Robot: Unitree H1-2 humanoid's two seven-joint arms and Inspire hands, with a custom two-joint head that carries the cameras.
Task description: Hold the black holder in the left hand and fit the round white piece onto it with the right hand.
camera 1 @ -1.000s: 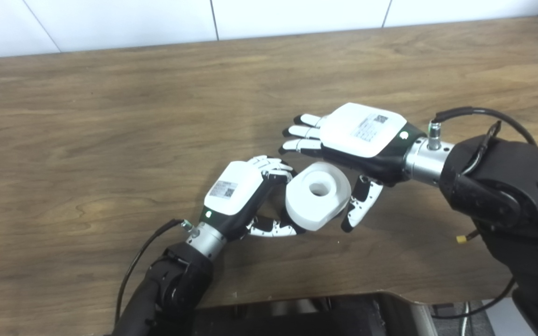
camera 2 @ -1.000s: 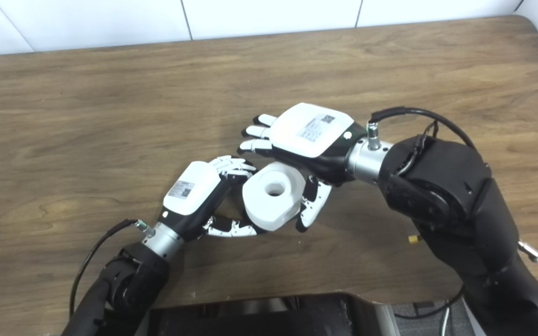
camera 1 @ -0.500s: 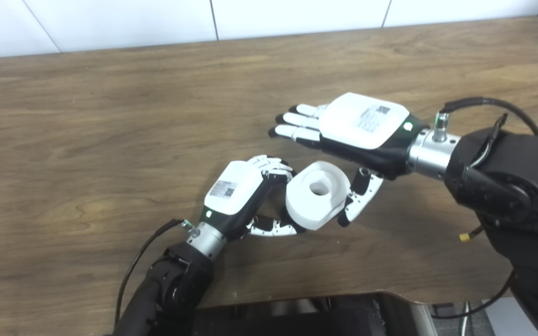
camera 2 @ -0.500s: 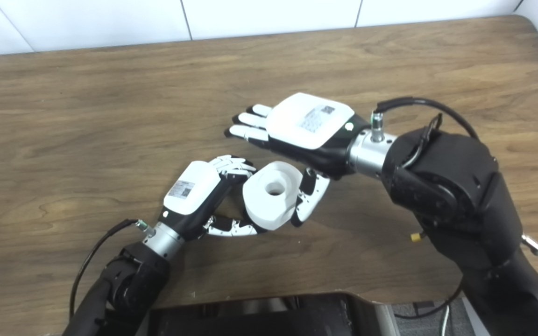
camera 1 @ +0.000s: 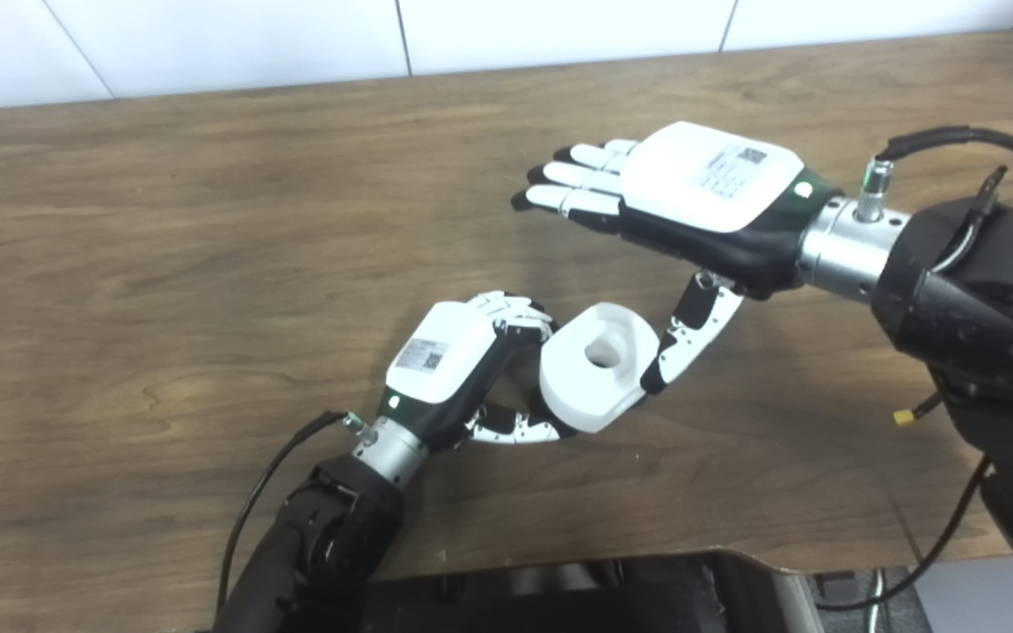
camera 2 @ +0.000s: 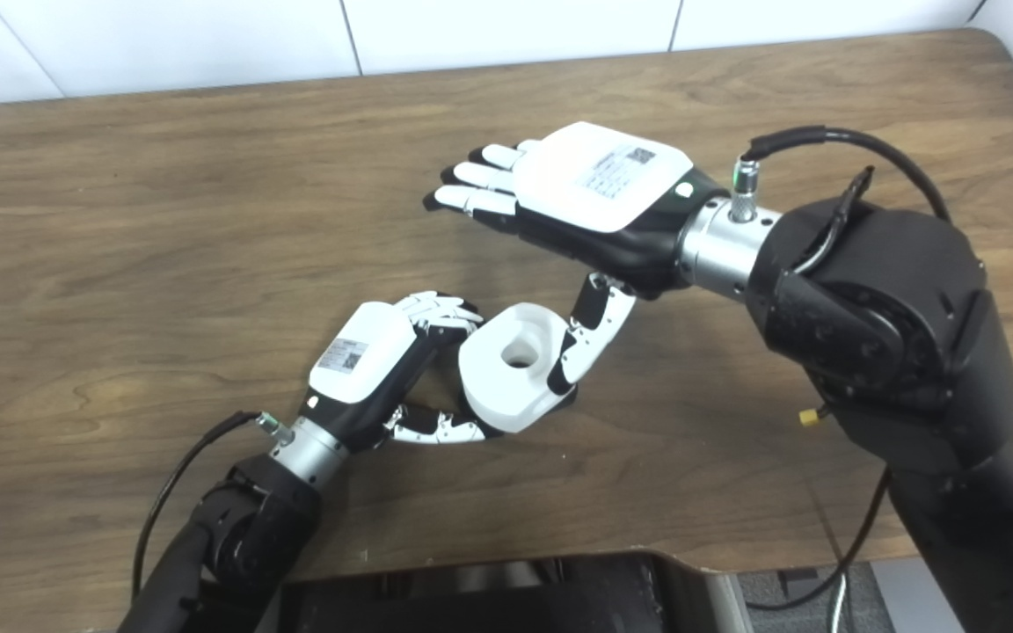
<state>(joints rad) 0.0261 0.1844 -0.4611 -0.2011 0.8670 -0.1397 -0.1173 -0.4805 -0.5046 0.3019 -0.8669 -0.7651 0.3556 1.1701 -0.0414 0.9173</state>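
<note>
Round white piece (camera 1: 596, 367): thick ring with a central bore, lying near the middle of the desk (camera 1: 163, 264), tilted slightly, bore facing up toward the cameras. Left hand (camera 1: 462, 369): at 9 o'clock of the piece, fingers curled over and thumb reaching under the near rim, clamped on whatever sits beneath or behind the ring. Black holder: not separately visible; only a dark sliver shows at the ring's 7 o'clock edge, and whether that is holder or finger cannot be told. Right hand (camera 2: 577, 198): at 1 o'clock of the piece, raised, palm down, fingers straight and apart, holding nothing; its thumb (camera 1: 681, 338) hangs down with the tip touching or just beside the ring's 3 o'clock rim, contact not resolvable. Step in hand, by judgement: fitting appears done or nearly done, the ring sitting in the left hand's grasp and the right hand off it. Next move calls for either a final press square down on the ring's top face to seat it, or a clean lift of the thumb away without nudging the rim. Hidden: underside of the ring, the seating joint, the left palm. Cut off: right forearm at the frame's right edge.
</note>
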